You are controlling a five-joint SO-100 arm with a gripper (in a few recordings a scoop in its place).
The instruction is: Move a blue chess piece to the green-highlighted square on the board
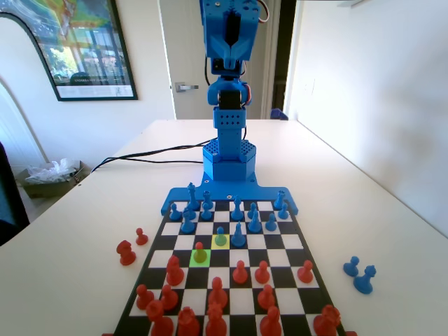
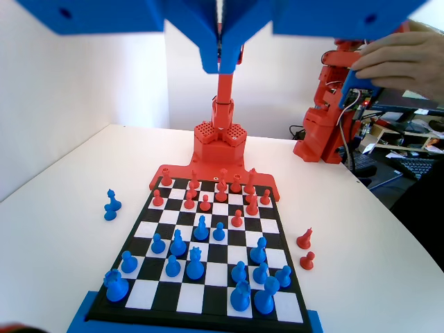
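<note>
- My hand (image 2: 220, 61) hangs high over the board (image 2: 139, 229) in the wrist view, its jaws pressed together with nothing between them.
- In the fixed view the green-highlighted square (image 1: 199, 257) sits left of centre and carries a red pawn (image 1: 199, 252); the yellow-highlighted square (image 1: 220, 241), diagonally right and farther, carries the blue chess piece (image 1: 220, 236).
- I read the step as the approach: nothing gripped yet, the task barely begun.
- To do it well, I'd spread the jaws before descending and come straight down over the pawn's ball head.
- A taller blue piece (image 1: 239, 236) stands just beside it on the right, so I'd keep the fingers clear of it.
- The red pawn probably has to come off the green square first, or be nudged aside.
</note>
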